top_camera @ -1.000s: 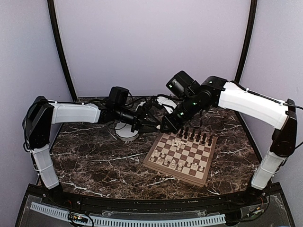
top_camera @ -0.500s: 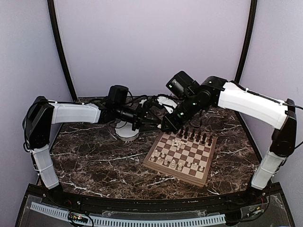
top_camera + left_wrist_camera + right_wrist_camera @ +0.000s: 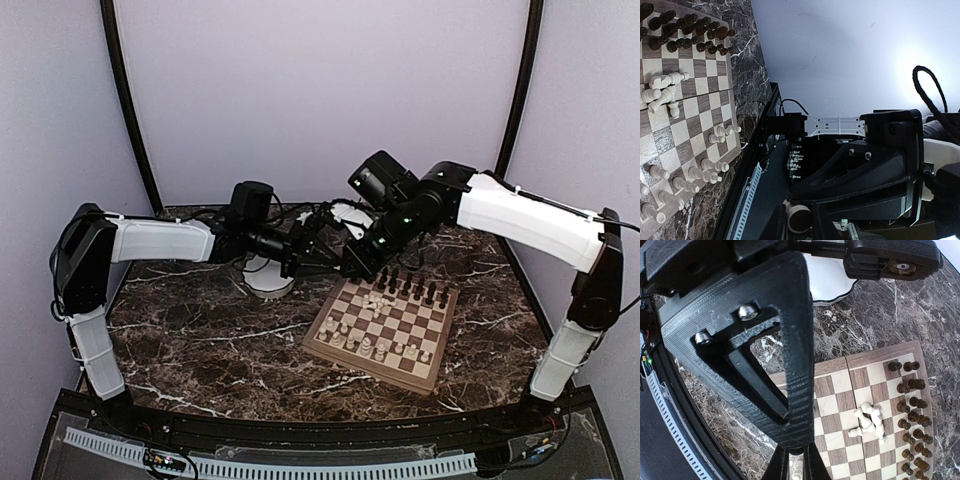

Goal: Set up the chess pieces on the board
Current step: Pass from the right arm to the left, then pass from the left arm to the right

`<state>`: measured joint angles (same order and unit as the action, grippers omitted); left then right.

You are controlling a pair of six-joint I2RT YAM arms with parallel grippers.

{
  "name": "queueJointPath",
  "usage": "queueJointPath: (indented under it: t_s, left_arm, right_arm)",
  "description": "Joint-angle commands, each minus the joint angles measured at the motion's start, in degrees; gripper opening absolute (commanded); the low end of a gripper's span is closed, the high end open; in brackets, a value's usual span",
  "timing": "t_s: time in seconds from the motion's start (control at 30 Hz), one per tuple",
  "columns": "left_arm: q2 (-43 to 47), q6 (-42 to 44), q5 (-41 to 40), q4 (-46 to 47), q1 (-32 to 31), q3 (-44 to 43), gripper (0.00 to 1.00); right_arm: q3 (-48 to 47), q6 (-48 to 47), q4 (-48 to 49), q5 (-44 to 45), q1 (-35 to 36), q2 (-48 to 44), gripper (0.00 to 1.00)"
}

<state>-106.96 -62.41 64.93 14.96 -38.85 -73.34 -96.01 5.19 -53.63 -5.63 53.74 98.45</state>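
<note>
Left gripper (image 3: 322, 262) and right gripper (image 3: 352, 268) crowd the board (image 3: 400, 326) at its far-left corner; open marble worktop (image 3: 200, 340) lies along the near-left edge.

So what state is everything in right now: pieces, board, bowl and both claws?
board: lying flat, unfolded.
dark pieces: upright, two rows at the far edge.
toppled pale pieces: lying in a heap mid-board.
other pale pieces: standing on the near rows.
bowl: upright.
left claw: nearly shut.
right claw: nearly shut too.
</note>
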Motion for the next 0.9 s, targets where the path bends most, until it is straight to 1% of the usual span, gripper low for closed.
queueJointPath:
  t_s: [0.0,0.07,0.1,0.17,0.2,0.3,0.33,0.37,0.4,0.43,0.47,0.5,0.53,0.6,0.87]
  left_arm:
    - [0.62,-0.18,2.02,2.49,-0.38,-0.88,0.14]
    - [0.72,-0.19,1.97,2.52,-0.17,-1.38,0.12]
    - [0.92,-0.48,1.87,2.73,0.11,-1.85,0.12]
    - [1.66,-1.98,1.11,4.51,0.85,-2.25,0.11]
    - [1.93,-4.07,0.28,5.72,1.58,-2.29,0.11]
    - [2.34,-10.31,-2.12,14.72,2.82,-1.45,0.10]
    - [2.22,-14.48,-2.54,19.73,3.15,-0.99,0.10]
    - [1.72,-16.55,-2.99,22.38,3.20,-0.83,0.10]
    - [1.38,-21.09,-3.06,27.82,3.24,-0.59,0.10]
    - [0.60,-23.42,-3.38,30.42,3.25,-0.50,0.10]
    - [0.01,-27.25,-3.57,35.25,3.25,-0.20,0.10]
    - [-0.22,-30.49,-4.10,37.26,3.19,-0.04,0.10]
    - [-0.50,-31.68,-4.37,40.55,3.18,0.13,0.10]
    - [-0.62,-33.68,-4.68,42.69,3.12,0.16,0.10]
    - [-0.23,-35.80,-3.81,44.72,2.16,0.38,0.10]
  right_arm:
    - [-1.82,0.61,1.99,1.05,0.33,-0.06,0.02]
    - [-2.18,1.08,1.38,1.81,0.27,-0.61,0.06]
    - [-2.26,1.55,1.27,3.23,0.24,-1.41,0.09]
    - [-0.16,3.07,4.22,3.28,-0.45,-4.82,0.18]
    - [1.90,4.18,6.99,2.54,-1.32,-7.07,0.22]
    - [11.36,8.76,18.35,-0.68,-3.74,-16.50,0.33]
    - [14.16,9.94,21.92,-0.98,-4.23,-19.17,0.35]
    - [17.05,10.58,26.35,-0.78,-4.45,-21.45,0.36]
    - [19.28,10.72,28.87,-0.34,-4.57,-23.21,0.36]
    - [20.93,10.63,30.57,0.17,-4.66,-24.52,0.36]
    - [21.98,9.99,31.79,0.75,-4.64,-25.17,0.37]
    - [22.57,9.33,32.43,0.78,-4.66,-25.39,0.37]
    - [22.68,8.53,32.74,0.63,-4.64,-25.11,0.38]
    - [21.91,7.22,32.82,-0.01,-4.54,-23.75,0.40]
    - [17.47,4.99,34.77,-1.12,-4.19,-17.95,0.43]
